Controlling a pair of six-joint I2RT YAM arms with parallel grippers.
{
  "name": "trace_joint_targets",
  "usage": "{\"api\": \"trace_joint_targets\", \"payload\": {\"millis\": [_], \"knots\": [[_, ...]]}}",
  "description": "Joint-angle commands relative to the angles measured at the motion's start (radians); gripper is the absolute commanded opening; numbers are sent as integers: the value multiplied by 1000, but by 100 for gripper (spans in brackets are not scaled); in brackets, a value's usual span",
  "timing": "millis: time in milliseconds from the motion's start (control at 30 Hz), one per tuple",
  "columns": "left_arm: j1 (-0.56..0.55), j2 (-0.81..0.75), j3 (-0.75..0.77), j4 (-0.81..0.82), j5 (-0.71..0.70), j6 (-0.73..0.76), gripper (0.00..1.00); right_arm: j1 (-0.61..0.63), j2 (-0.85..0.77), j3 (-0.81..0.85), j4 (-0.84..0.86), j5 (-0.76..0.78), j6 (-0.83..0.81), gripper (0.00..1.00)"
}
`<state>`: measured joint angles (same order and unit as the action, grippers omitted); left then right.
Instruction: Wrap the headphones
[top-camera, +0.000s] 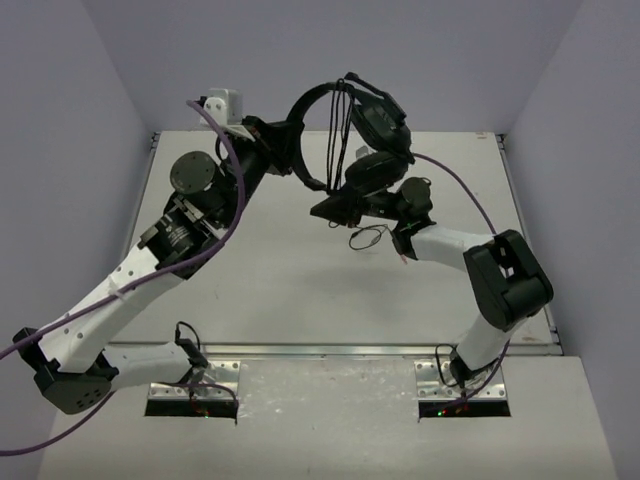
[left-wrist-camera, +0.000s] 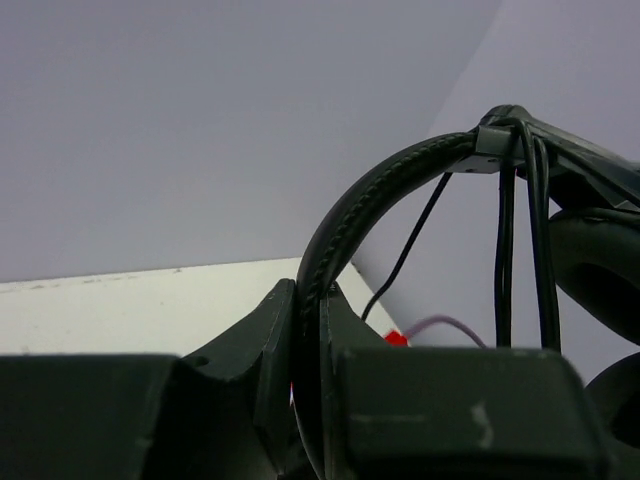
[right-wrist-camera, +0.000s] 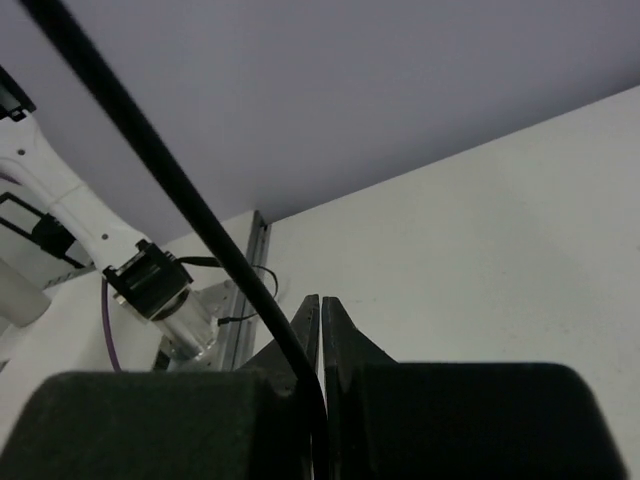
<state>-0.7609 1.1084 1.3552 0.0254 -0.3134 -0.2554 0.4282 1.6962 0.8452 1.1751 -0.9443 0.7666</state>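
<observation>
The black headphones (top-camera: 372, 125) hang in the air over the far part of the table. My left gripper (top-camera: 290, 152) is shut on the padded headband (left-wrist-camera: 385, 185), which arcs up and right from its jaws (left-wrist-camera: 312, 300). Thin black cable strands (left-wrist-camera: 505, 250) hang across the headband, next to an earcup (left-wrist-camera: 600, 265). Just below the earcups, my right gripper (top-camera: 318, 210) is shut on the cable (right-wrist-camera: 150, 150), which slants down from the upper left into its closed jaws (right-wrist-camera: 321, 305). A loose cable loop (top-camera: 368, 238) dangles under that gripper.
The white table (top-camera: 280, 290) has walls on the left, back and right. Thick purple robot cables (top-camera: 225, 200) trail along both arms. The left arm's base and a metal rail (right-wrist-camera: 245, 300) show behind the right gripper's fingers.
</observation>
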Motion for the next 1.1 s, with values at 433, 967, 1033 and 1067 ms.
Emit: {"api": "trace_joint_targets", "payload": {"millis": [433,967,1033,1067], "knots": [[86,356,504,-174,-587,8,0,221,-33,-236,132,65,-81,13],[345,485,250,-59,-655,55,1,397,-642,-249,-728,472,-616,1],[415,505,228,-103,-577,4,0,403,-688,-219,-839,548,-654,1],[437,522,201,-107,-552,-24,0,405,-719,-187,-868,573,-685,1]]}}
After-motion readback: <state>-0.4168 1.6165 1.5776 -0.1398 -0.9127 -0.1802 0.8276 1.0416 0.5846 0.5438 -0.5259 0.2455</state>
